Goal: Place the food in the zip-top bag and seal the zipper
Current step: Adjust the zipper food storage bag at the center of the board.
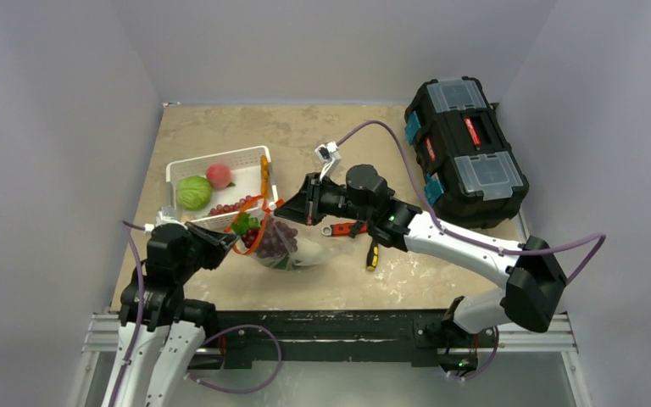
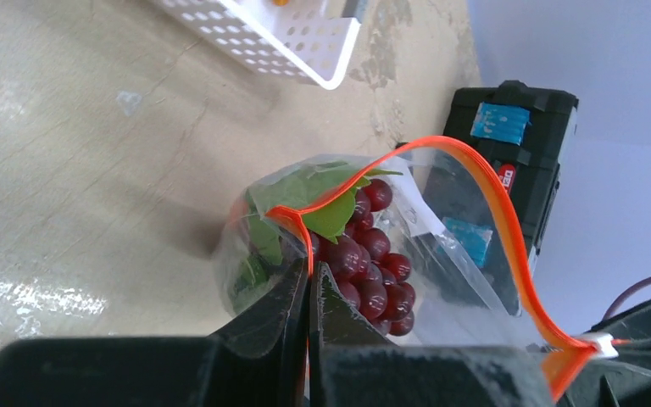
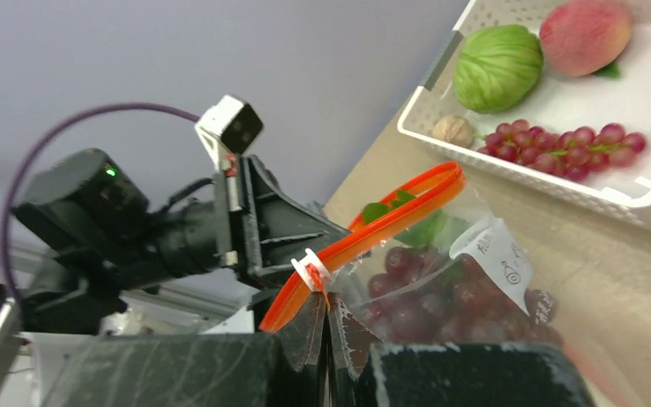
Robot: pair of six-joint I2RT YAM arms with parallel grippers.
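Overhead view takes in the whole table (image 1: 220, 127); both wrist views look closely at the zip-top bag (image 2: 424, 229)

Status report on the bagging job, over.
Left gripper shut on zipper, right gripper shut on it near the slider. Zip-top bag mouth open, grapes and leafy greens inside. Cabbage, peach, more grapes in basket.

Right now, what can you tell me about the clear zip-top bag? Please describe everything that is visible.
The zip-top bag is clear, crinkly plastic with a red-orange zipper along its mouth, a small white slider on that strip, and a white label on one side. The mouth gapes open in a loop. Inside are dark red grapes and leafy greens. The left hand and right hand each pinch the zipper at opposite ends, holding the bag beside the white basket.
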